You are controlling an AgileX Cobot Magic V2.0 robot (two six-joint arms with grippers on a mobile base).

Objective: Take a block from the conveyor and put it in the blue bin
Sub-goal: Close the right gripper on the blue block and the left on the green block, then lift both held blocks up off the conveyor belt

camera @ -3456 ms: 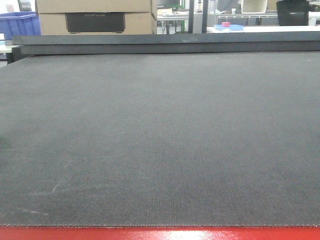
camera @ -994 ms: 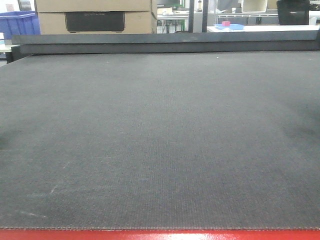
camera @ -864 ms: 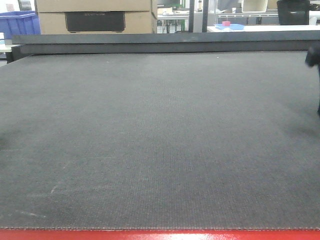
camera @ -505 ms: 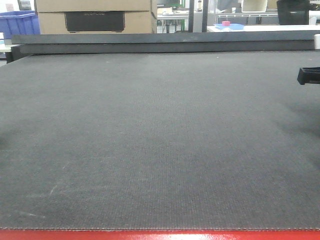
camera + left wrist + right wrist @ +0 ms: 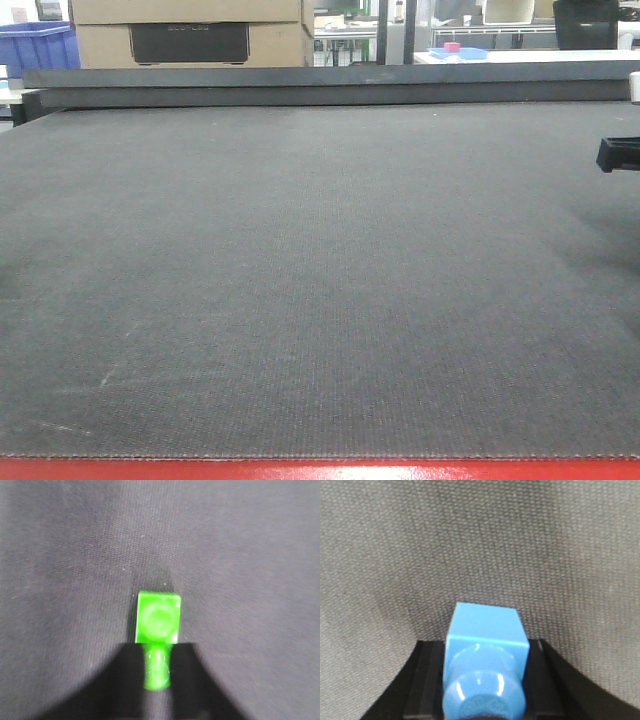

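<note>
In the left wrist view a bright green block (image 5: pixel 158 615) with a round stud lies beneath the black fingers (image 5: pixel 131 677) of my left gripper (image 5: pixel 157 669), on the dark grey conveyor (image 5: pixel 75 555). In the right wrist view my right gripper (image 5: pixel 485 680) is shut on a blue block (image 5: pixel 487 627) over the woven belt. The front view shows the wide conveyor (image 5: pixel 320 280) with its red frame edge (image 5: pixel 320 470) and a black part of the right arm (image 5: pixel 618 152) at the right border. A blue bin (image 5: pixel 35 45) stands far back on the left.
A cardboard box (image 5: pixel 190 35) sits behind the belt's far rail (image 5: pixel 330 85). Further back on the right, a white table carries a small blue tray (image 5: pixel 458 53) holding something pink.
Several seconds ago the right edge of the front view showed only belt; the black part of the right arm has since come in there and has barely shifted in the last half second.
</note>
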